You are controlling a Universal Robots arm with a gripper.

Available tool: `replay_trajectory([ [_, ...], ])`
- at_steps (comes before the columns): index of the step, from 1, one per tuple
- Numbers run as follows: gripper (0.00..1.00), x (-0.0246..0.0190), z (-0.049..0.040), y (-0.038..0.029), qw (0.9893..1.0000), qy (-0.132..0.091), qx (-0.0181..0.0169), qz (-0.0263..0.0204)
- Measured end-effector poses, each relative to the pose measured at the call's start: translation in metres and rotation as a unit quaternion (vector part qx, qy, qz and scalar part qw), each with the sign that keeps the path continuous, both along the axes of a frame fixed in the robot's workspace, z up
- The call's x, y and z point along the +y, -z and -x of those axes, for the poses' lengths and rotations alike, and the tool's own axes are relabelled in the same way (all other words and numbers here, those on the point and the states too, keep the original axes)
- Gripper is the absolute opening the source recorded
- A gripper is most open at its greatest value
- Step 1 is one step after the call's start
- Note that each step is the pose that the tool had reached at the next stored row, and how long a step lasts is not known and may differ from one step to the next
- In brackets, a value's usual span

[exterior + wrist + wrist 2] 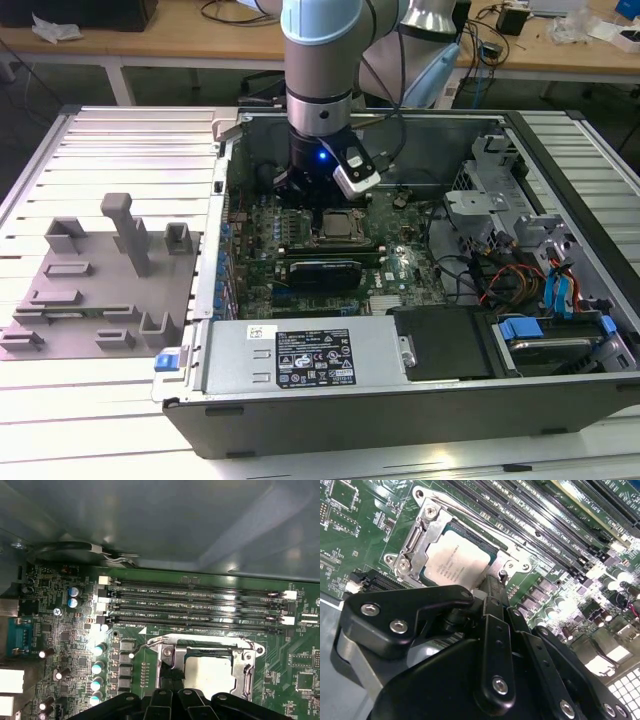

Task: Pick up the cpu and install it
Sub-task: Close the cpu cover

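Pincer (489, 587) hides one edge of the seated cpu (454, 559).

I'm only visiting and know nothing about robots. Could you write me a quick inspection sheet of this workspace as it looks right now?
Surface: ribbed metal table carrying an open computer case and a grey fixture plate.
Job's things: cpu lies inside the socket frame on the green motherboard; seen in both wrist views.
Clutter: nothing seen.
Gripper: black gripper hangs low over the socket, at the cpu's edge; contact cannot be told.
Cables: orange, red and black wires bundled inside the case, towards the exterior view's right.
Surroundings: wooden benches behind the table, with loose leads on them.
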State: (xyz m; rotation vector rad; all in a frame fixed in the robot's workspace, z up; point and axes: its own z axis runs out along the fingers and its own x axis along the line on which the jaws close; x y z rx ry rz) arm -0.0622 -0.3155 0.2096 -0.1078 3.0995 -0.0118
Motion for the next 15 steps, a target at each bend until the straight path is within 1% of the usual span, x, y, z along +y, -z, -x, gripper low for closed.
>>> replay_trajectory([
  [5, 0.11, 0.0, 0.0008, 0.0046, 1.0, 0.0, -0.0004, 0.0001],
  [10, 0.11, -0.0003, 0.0013, 0.0056, 1.0, 0.0, -0.0005, 0.0003],
  [15, 0.11, -0.0025, 0.0018, 0.0063, 1.0, -0.001, -0.0004, 0.0006],
])
